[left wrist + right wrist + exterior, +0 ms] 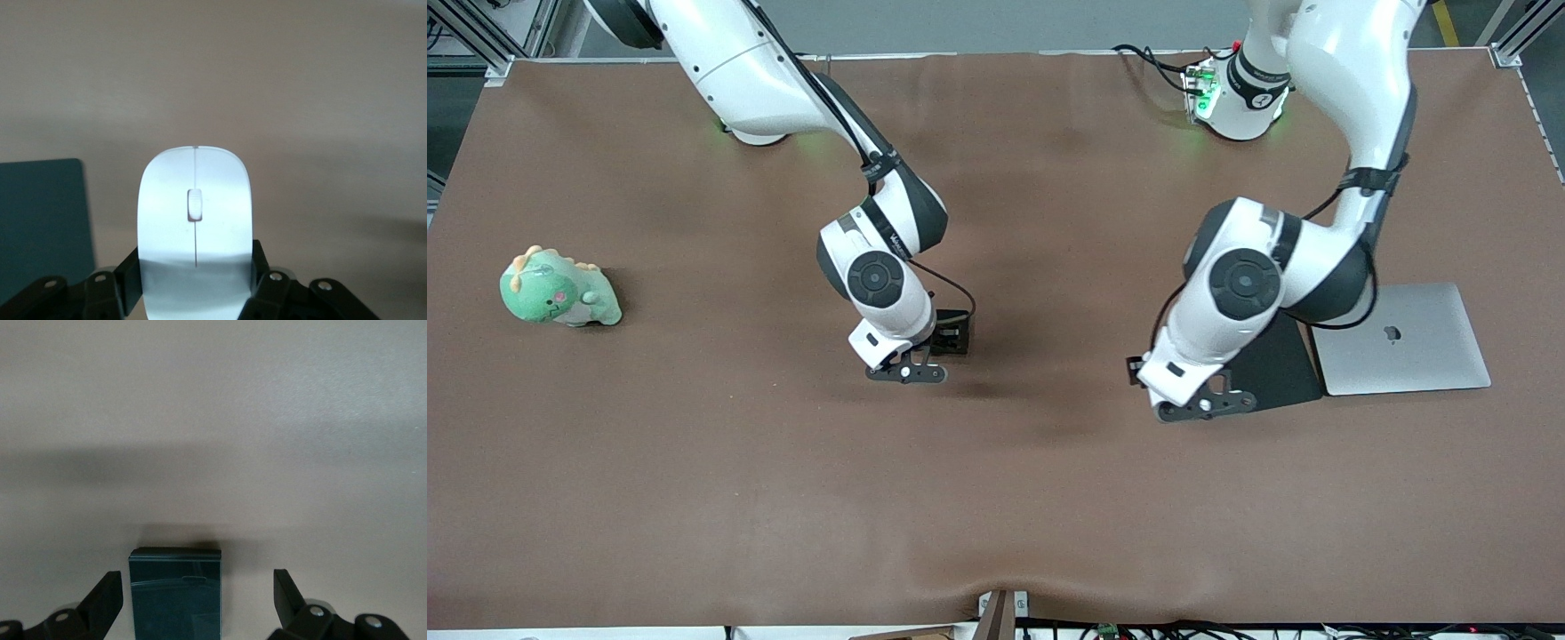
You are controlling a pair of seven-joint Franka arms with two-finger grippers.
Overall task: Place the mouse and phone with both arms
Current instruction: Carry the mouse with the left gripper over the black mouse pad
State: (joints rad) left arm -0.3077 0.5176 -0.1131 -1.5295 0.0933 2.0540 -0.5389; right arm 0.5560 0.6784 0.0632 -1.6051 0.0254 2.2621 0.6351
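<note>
Left gripper (195, 293) (clamping mouse (193, 220)) aloft

Green dinosaur plush (559, 290) toward the right arm's end (lying sideways), closed silver laptop (1405, 340) beside black pad (1276, 364).

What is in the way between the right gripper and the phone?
Nothing visible. The right gripper is open, with the phone lying on the brown table between its fingers, nothing covering it.
</note>
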